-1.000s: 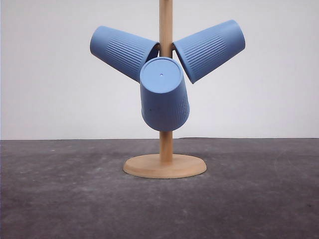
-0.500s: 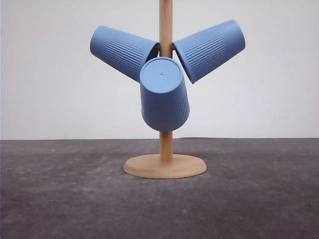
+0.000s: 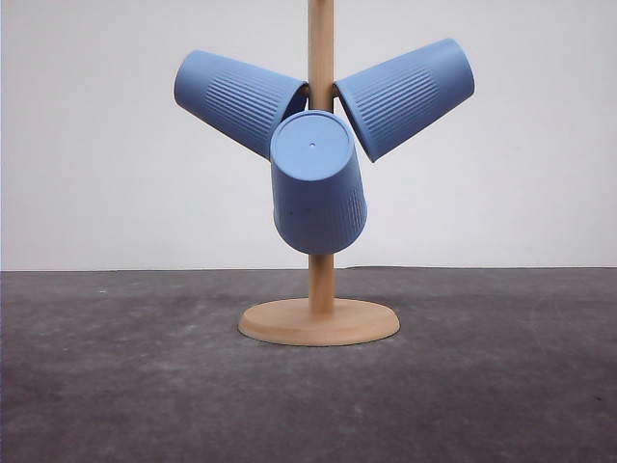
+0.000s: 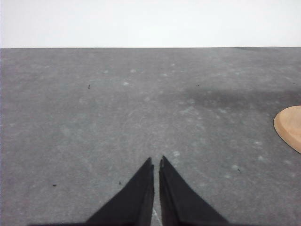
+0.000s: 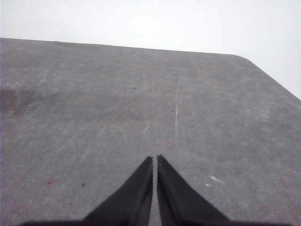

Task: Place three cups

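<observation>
Front view: three cups (image 3: 318, 183), one stand (image 3: 319, 321)

Cups: three, light blue, ribbed — left cup (image 3: 234, 99), right cup (image 3: 406, 96), front cup (image 3: 317, 183). Wooden stand (image 3: 320, 289): one. Table (image 3: 116, 367): one. Grippers: two — left gripper (image 4: 156, 167), right gripper (image 5: 154, 164).

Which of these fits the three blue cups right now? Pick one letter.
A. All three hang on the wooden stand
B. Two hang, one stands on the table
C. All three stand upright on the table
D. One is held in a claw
A: the left cup, the right cup and the front cup all hang tilted around the wooden stand, clear of the table.
</observation>
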Robot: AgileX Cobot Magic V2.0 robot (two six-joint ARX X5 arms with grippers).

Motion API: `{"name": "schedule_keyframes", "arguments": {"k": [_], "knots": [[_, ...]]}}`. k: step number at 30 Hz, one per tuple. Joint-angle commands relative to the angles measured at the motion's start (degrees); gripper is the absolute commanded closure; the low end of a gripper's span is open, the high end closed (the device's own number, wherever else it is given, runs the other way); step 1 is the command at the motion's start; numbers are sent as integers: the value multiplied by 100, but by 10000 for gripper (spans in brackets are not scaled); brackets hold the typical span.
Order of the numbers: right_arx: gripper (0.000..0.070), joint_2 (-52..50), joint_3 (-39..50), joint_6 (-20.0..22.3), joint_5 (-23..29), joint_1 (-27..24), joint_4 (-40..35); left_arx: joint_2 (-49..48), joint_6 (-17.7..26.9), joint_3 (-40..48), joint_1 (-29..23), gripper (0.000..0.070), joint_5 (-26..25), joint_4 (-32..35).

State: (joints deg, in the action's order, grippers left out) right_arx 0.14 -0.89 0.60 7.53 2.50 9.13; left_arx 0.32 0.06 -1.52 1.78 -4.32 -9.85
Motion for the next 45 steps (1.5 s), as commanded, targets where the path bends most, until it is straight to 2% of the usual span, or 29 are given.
{"name": "schedule_keyframes", "arguments": {"k": [1,45], "knots": [[687,7,17,-39,4,-11,-57,-11,36,72,7,700,4,85],[687,7,17,-39,4,-11,-57,-11,36,72,7,700,4,85]]}}
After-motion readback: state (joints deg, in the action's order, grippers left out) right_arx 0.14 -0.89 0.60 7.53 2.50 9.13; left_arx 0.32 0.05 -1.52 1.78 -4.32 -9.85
